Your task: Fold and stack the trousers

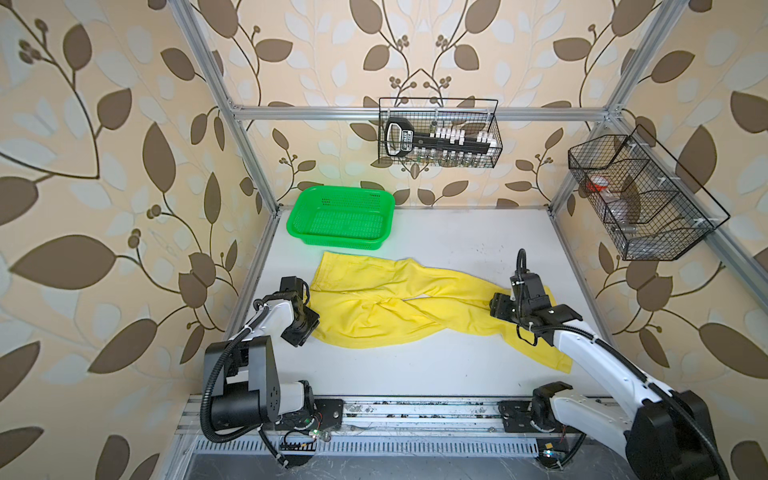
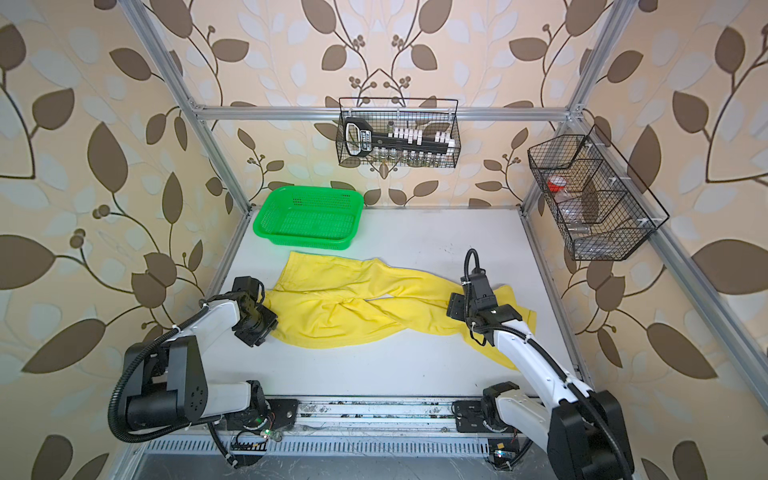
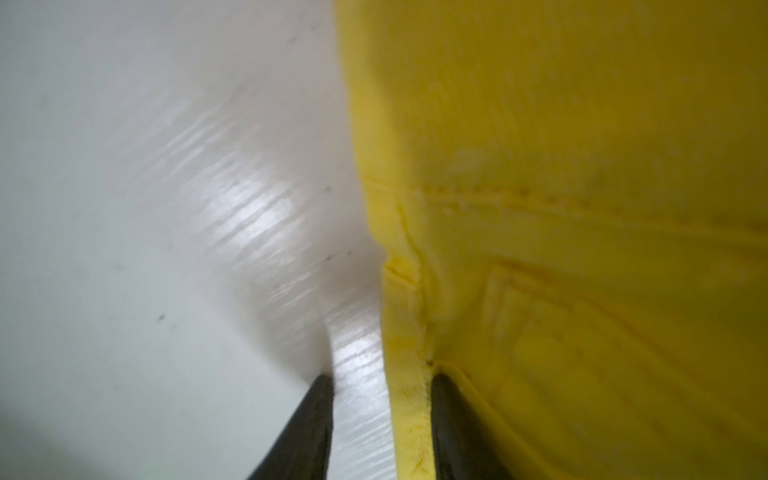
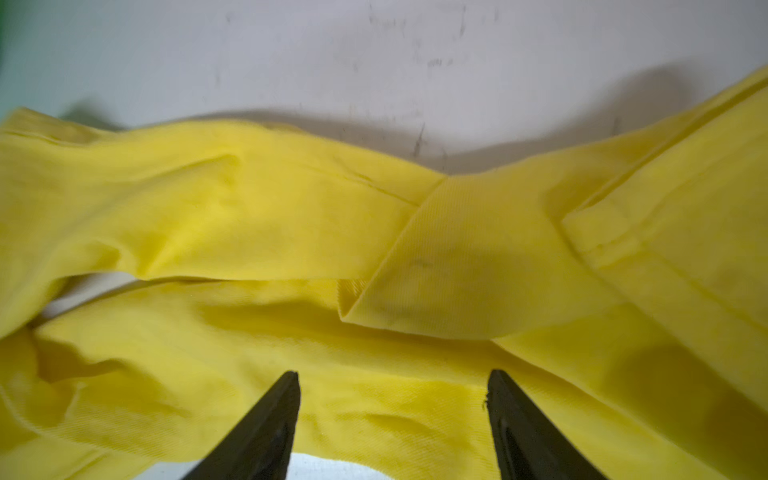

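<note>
Left claw [image 3: 380,376] stands part-open astride the trousers' [image 3: 582,208] waistband edge, not yet pinching; right claw [image 4: 392,374] gapes wide over a leg. They sprawl just in front of the basket [image 1: 299,226], legs crossed. Expect light, limp cloth that sags, so take hold at the seamed edges.

Plain bright yellow trousers [image 1: 374,320], fine ribbed weave seen close. Vivid green basket [image 1: 336,243], dotted all over with perforations. White-grey table [image 1: 415,365], small dark scuffs. Cream wallpaper [image 1: 104,174]: brown leaves and stems, pale grey-white leaves between. Black mesh on back wire basket [image 1: 495,145] and side wire basket [image 1: 665,243]. White shells, black joints and cables on left arm [image 1: 272,313] and right arm [image 1: 582,345].
</note>
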Robot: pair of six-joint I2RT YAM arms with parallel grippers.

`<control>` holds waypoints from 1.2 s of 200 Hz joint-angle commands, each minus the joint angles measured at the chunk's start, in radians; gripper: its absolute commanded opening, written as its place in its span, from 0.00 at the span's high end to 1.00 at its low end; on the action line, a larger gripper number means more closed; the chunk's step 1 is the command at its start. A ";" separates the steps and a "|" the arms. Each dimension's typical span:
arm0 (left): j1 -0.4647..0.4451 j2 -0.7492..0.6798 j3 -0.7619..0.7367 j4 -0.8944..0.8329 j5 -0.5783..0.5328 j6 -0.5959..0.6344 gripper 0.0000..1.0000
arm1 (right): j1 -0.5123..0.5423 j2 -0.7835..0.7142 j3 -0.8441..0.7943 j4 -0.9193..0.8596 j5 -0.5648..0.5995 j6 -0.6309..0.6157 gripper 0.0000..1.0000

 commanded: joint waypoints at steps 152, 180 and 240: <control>0.010 -0.259 0.248 -0.344 0.043 0.095 1.00 | -0.077 -0.147 -0.084 -0.290 0.103 0.340 0.13; 0.009 -0.357 0.293 -0.463 -0.015 0.081 1.00 | -0.173 -0.063 -0.093 -0.189 0.113 0.236 0.13; 0.009 -0.448 0.359 -0.589 -0.122 0.060 1.00 | -0.195 0.143 -0.043 -0.055 0.145 0.133 0.17</control>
